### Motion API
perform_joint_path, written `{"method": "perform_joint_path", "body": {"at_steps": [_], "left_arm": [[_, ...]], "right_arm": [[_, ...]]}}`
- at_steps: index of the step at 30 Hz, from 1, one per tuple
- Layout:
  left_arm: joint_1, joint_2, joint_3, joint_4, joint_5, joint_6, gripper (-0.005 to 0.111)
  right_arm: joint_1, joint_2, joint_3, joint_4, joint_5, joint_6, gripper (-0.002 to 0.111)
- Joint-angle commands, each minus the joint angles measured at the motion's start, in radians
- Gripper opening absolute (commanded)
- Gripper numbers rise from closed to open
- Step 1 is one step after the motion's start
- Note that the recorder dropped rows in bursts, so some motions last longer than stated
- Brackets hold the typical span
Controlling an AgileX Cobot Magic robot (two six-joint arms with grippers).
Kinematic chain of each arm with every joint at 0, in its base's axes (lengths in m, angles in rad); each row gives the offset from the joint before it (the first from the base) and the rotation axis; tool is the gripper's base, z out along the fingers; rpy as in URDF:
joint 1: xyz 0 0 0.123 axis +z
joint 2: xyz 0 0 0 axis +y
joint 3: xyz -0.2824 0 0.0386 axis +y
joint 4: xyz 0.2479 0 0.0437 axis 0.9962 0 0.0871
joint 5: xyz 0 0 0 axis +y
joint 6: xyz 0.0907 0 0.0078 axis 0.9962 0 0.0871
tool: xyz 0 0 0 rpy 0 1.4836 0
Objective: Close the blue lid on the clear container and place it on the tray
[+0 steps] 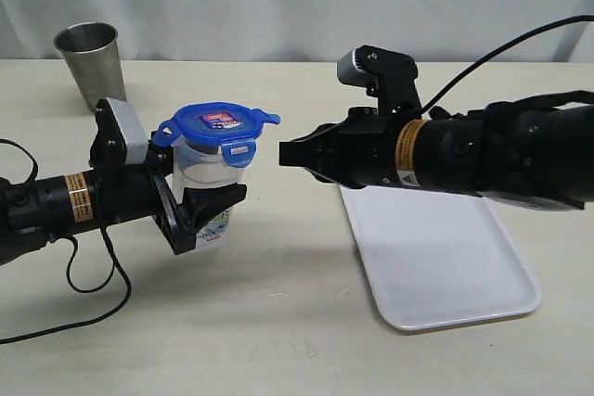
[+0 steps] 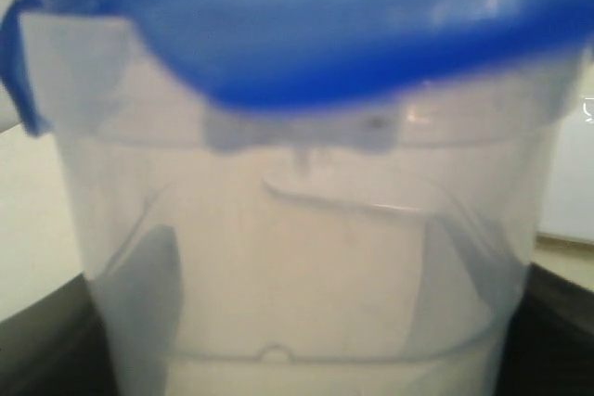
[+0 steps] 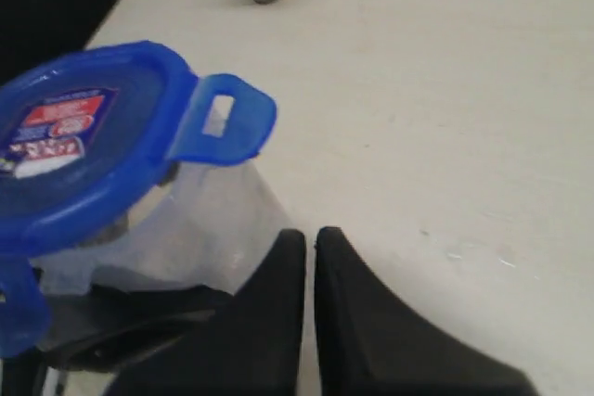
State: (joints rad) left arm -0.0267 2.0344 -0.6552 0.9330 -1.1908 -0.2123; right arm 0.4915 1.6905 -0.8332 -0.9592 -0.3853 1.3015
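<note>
- The clear container [image 1: 210, 172] stands upright on the left side of the table [image 1: 278, 340], well apart from the tray [image 1: 464, 294], which lies under the right arm.
- The left fingers [image 1: 215, 198] are clamped around the container's lower body, one on each side. From the exterior view I cannot be sure whether its base rests on the table or is just off it.
- The blue lid [image 1: 218, 124] sits on the container's mouth. At least two snap flaps stick outward rather than folded down, so it looks seated but not latched.
- The right fingers [image 3: 269, 322] are pressed together and hold nothing. Their tip hovers just beside the container's wall, below the raised flap [image 3: 223, 122].
- Handling: the container looks empty, so probably light. Its thin, smooth, clear wall is likely slippery and will give under a hard squeeze. The low grip around the body suits it, leaving the rim free.
- The lid looks stiff in the middle and hinged at the flaps. Each flap likely needs a downward push with closed fingers, braced from below.
- For the carry, grip the body, not the lid.
- The steel cup [image 1: 90, 62] behind is no part of this.
</note>
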Motion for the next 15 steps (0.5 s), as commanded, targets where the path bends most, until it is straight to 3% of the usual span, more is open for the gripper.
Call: {"method": "perform_joint_path", "body": {"at_steps": [1, 15], "left_arm": [[-0.009, -0.001, -0.008, -0.002, -0.03, -0.037, 0.0], [-0.009, -0.001, -0.017, 0.014, -0.03, -0.05, 0.0]], "right_arm": [[0.0, 0.077, -0.027, 0.156, -0.157, -0.091, 0.004], [0.011, 0.125, -0.038, 0.134, -0.309, -0.111, 0.004]]}}
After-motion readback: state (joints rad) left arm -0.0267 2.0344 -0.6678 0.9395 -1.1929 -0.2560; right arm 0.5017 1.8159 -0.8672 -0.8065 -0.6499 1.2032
